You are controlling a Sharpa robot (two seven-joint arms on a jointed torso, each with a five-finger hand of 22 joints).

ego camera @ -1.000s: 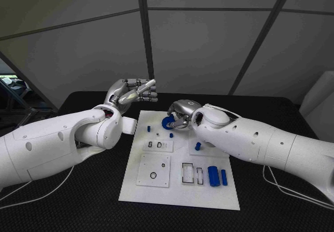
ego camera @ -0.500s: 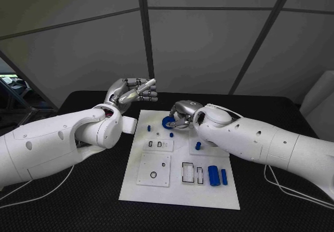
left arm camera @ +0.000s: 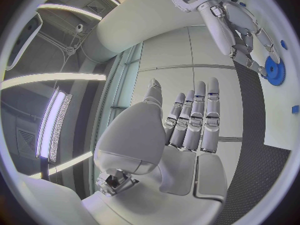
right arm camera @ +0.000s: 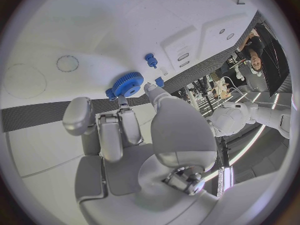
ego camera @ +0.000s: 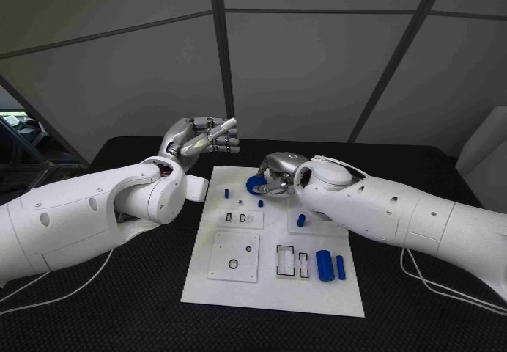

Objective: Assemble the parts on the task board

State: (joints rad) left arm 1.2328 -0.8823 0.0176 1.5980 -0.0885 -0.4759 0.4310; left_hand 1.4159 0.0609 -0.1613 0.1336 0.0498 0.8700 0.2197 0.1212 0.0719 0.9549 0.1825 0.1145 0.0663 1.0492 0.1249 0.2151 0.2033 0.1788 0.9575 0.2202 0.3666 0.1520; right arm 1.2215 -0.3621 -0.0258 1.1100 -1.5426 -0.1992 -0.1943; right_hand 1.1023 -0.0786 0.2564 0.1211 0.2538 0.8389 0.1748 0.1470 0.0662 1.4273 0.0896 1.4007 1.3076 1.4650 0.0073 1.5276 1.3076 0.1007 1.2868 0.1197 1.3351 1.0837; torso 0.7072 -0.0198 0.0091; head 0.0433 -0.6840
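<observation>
Head view, frame centre: right hand (ego camera: 277,173) pinches the blue gear (ego camera: 256,185) above the task board (ego camera: 275,293); a loose pinch could drop it. Left hand (ego camera: 201,138) hangs empty, fingers apart, upper left.

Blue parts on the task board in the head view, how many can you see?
6: a blue gear at the right hand; small pegs at and; two larger cylinders and near the board's near right. The right arm may hide more.

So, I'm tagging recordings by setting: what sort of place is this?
Probably a robotics lab or test cell: a black table with a white task board, small blue parts on it, and grey panelled walls behind.
</observation>
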